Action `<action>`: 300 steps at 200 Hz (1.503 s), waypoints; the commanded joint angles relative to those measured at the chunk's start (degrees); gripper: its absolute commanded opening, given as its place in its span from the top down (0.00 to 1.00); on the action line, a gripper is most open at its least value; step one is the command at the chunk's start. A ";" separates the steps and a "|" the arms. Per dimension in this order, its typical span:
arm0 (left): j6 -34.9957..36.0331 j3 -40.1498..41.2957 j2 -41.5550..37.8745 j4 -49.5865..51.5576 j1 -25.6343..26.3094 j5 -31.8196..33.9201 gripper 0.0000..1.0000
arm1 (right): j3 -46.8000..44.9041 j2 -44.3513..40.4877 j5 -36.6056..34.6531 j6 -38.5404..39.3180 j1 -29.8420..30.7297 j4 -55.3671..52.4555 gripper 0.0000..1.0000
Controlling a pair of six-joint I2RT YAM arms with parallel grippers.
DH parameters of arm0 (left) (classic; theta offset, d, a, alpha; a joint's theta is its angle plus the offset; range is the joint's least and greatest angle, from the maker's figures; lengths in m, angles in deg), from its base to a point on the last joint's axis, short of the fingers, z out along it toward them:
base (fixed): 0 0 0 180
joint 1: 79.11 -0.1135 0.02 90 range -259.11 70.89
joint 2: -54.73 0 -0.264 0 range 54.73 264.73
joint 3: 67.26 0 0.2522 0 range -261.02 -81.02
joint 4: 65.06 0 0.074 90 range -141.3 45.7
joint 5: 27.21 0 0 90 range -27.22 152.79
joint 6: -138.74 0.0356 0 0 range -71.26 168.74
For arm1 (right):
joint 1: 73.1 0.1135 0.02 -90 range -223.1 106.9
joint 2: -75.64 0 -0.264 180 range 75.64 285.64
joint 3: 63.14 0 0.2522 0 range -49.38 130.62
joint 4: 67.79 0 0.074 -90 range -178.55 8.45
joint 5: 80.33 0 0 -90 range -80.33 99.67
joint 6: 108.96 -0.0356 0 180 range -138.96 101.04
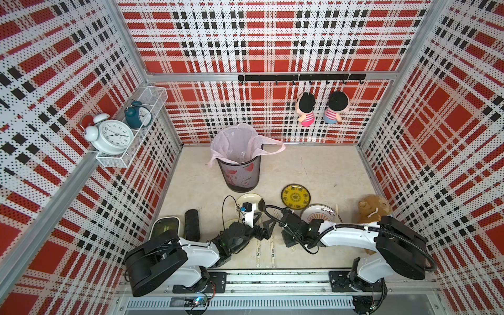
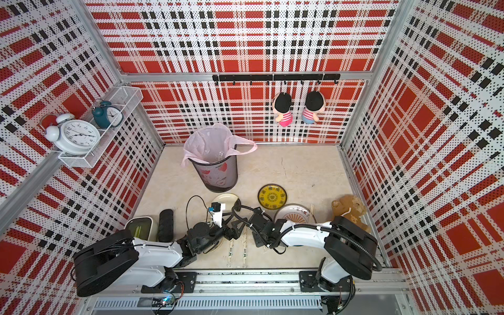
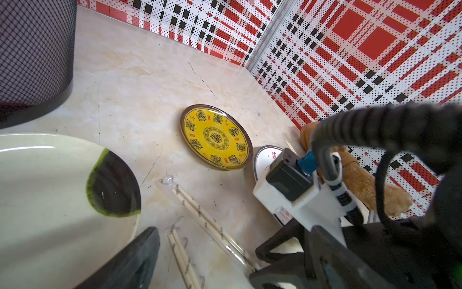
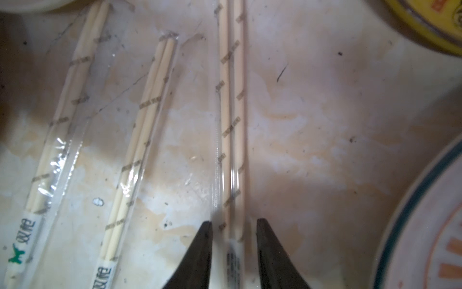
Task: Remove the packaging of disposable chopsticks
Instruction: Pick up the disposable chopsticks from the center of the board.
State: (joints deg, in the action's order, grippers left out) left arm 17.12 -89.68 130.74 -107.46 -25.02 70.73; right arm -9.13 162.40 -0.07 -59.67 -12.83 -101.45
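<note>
Beige counter [image 1: 313,169] inside plaid walls. At its back, a mesh waste bin [image 1: 242,177] with a pink liner. Nearer the front, left end effector [image 1: 266,227]: spread wide, empty, above the wrapped pairs. Right end effector [image 4: 233,221]: partly open, gripping nothing, one finger on each side of the sleeve nearest the white plate [image 4: 425,225]. Between that and the green-edged plate [image 3: 50,187], flat on the counter, the packaging [image 4: 135,175]: three clear sleeves side by side, the disposable chopsticks [image 4: 223,100] sealed inside.

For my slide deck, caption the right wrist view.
Right pincer open astride one clear plastic sleeve of pale wooden chopsticks; two more wrapped pairs beside it.
</note>
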 commanded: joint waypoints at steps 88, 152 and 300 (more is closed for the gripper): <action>0.32 -0.90 4.61 -4.09 -2.14 -5.29 0.03 | -2.12 -0.26 -1.24 -0.85 -0.38 -1.64 0.89; 0.33 -2.06 4.32 -4.66 -2.14 -5.84 0.03 | -5.02 -7.48 -1.69 4.06 -1.08 8.74 0.94; -3.10 -2.98 5.97 -28.26 -2.52 -7.13 0.09 | -21.98 -30.53 6.23 20.64 -3.87 43.39 0.98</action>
State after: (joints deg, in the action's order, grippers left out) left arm 14.91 -90.56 134.74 -129.71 -27.12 64.78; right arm -29.61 134.19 2.25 -43.65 -16.61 -66.11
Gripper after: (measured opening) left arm 0.921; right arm 0.062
